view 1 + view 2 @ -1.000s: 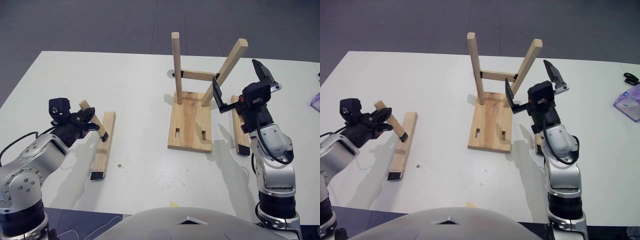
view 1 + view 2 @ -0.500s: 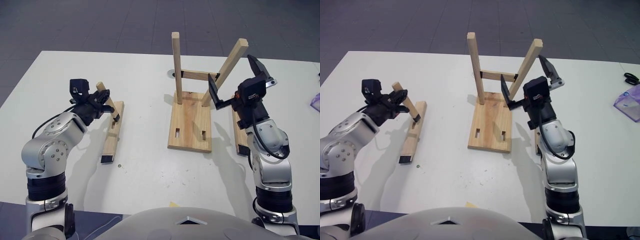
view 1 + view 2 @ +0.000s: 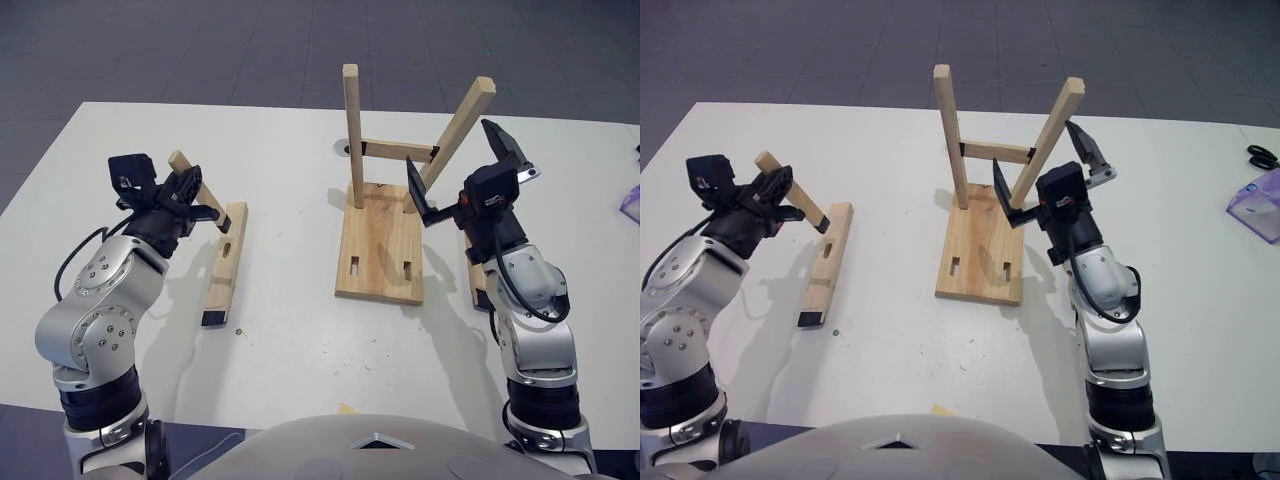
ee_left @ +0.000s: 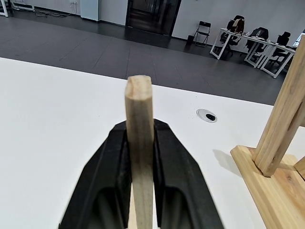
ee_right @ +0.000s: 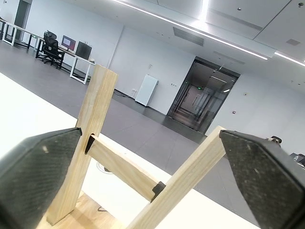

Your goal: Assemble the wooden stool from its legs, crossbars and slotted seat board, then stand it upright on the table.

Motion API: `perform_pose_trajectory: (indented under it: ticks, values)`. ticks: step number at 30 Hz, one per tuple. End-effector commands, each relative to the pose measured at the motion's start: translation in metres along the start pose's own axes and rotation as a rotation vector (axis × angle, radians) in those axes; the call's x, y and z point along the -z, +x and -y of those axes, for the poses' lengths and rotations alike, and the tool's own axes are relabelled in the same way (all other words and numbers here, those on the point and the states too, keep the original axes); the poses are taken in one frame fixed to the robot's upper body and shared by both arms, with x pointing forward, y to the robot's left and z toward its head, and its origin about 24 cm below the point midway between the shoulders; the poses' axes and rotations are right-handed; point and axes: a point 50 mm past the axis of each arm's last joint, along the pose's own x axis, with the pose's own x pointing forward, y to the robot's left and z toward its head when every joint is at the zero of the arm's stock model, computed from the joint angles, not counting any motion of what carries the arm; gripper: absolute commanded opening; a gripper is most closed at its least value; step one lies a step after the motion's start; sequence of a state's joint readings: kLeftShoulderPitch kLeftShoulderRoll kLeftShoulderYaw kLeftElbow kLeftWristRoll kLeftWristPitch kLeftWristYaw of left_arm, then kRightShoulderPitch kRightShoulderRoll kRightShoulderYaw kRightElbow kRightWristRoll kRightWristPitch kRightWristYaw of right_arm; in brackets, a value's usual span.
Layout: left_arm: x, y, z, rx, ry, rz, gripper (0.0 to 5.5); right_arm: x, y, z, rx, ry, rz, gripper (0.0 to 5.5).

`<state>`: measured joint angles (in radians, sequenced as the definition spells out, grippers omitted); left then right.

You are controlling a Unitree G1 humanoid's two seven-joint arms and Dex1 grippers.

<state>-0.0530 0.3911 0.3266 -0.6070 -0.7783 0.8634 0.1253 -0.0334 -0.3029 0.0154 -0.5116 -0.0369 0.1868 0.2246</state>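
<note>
1. The white tabletop [image 3: 300,340] carries the whole job. The slotted seat board [image 3: 380,250] lies flat in the middle of it, and a straight leg already stands upright in it.
2. On the board's far end there's a straight leg [image 3: 352,130] and a leaning leg [image 3: 460,130], with a crossbar [image 3: 398,150] between them. That lean looks like the weak spot to me. It wants squaring up before anything else gets pushed in.
3. Over on the left, a loose leg [image 3: 222,265] lies flat, well apart from the board. A tilted stick [image 3: 180,163] has its black-tipped lower end in the air just above that leg. It isn't actually plugged in.
4. A spare leg [image 3: 476,278] lies just beside the board's right edge, partly under the right arm.
5. The left hand [image 3: 190,195] is clamped on the tilted stick near its top, fingers [image 4: 167,157] squeezed flat to the wood. I reckon the move is to fit this piece into the loose leg on the left. Lower it gently, because a bump could knock the flat leg away.
6. The right hand [image 3: 462,175] is wide apart, one finger either side of the leaning leg and gripping nothing. Closing low near the crossbar should steady it best.
7. The two empty slots [image 3: 355,265] sit at the board's near end. Whatever goes in should come down straight, not at an angle.
</note>
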Motion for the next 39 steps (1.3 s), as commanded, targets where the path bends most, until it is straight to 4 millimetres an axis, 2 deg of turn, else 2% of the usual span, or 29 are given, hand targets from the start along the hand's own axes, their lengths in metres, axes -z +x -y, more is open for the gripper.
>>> perform_pose_trajectory:
  ticks: [1,6,16,27,32,39]
  values:
    - [0.016,-0.004,-0.003,-0.052,-0.002,-0.053,0.43,-0.001,-0.001,-0.001,-0.004,-0.005,-0.001,5.40]
    - [0.030,-0.007,-0.006,-0.084,-0.014,-0.081,0.43,0.000,0.001,0.000,-0.003,-0.010,0.000,5.40]
    - [0.021,0.003,-0.011,-0.123,-0.037,0.004,0.43,0.000,0.001,0.000,-0.016,-0.013,0.001,5.40]
    - [0.032,0.003,-0.006,-0.133,-0.075,-0.013,0.43,-0.001,0.003,-0.002,-0.027,-0.010,0.004,5.40]
    - [0.037,0.002,-0.009,-0.149,-0.069,-0.028,0.43,-0.001,0.003,-0.001,-0.030,-0.014,0.002,5.40]
    - [0.034,0.000,-0.014,-0.168,-0.066,-0.008,0.43,-0.001,0.004,-0.001,-0.035,-0.014,0.006,5.40]
